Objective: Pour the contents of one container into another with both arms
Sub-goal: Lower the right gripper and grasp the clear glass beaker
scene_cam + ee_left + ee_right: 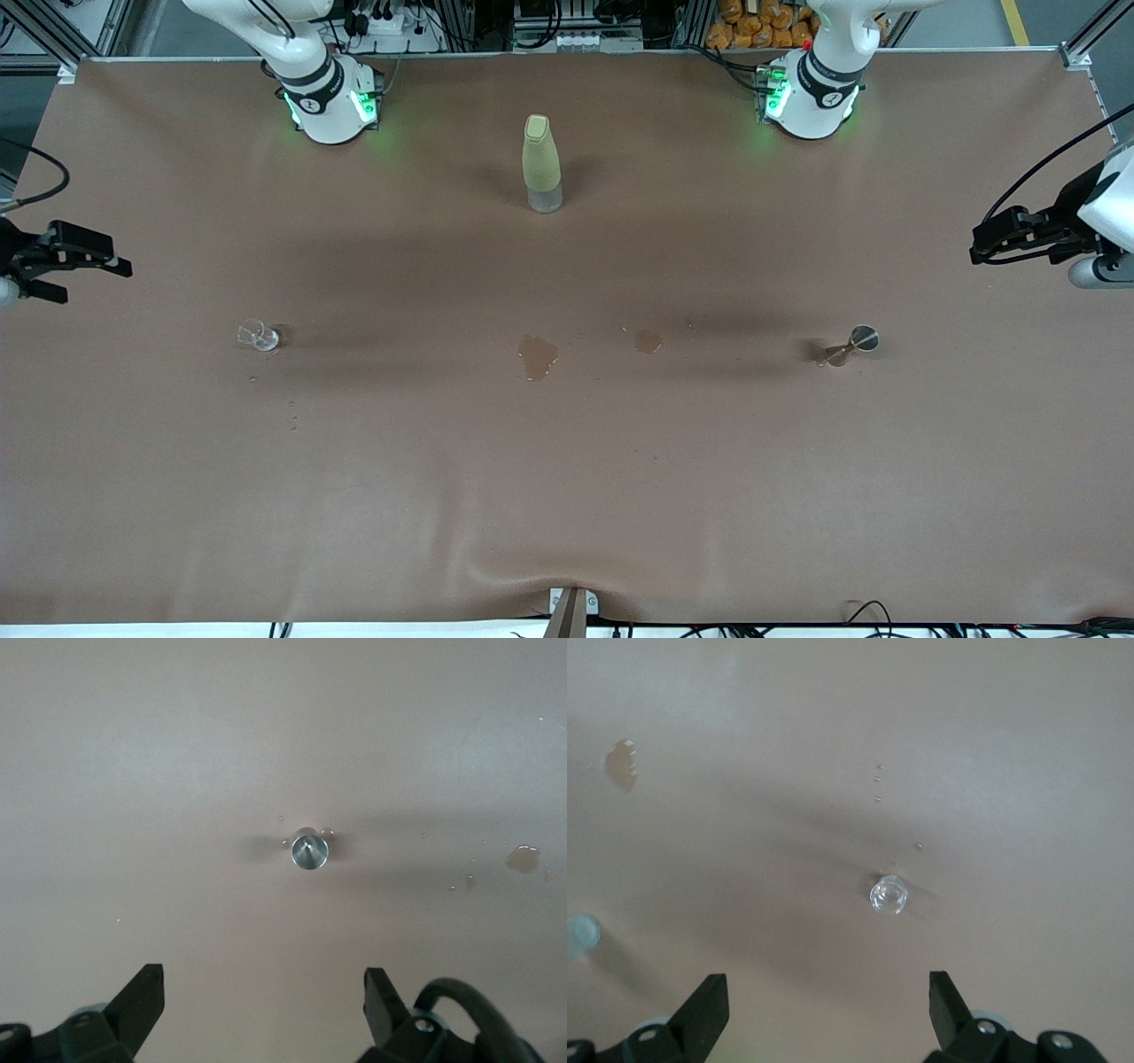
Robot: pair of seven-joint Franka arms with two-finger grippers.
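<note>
Front view: left hand [979, 248] hangs spread and empty over the tabletop [567, 496] edge, right hand [124, 266] likewise at its end; jigger [861, 339] stands toward the left arm's end, cup [259, 335] toward the right's

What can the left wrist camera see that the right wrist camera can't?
Only the left wrist view shows the metal jigger, standing upright on the table with the open left gripper above it. Only the right wrist view shows the tiny clear glass cup under the open right gripper, and a bit of the bottle's base at the edge. Both show the brown table, small spilled drops, and a wet puddle off to one side. Neither gripper holds anything.
</note>
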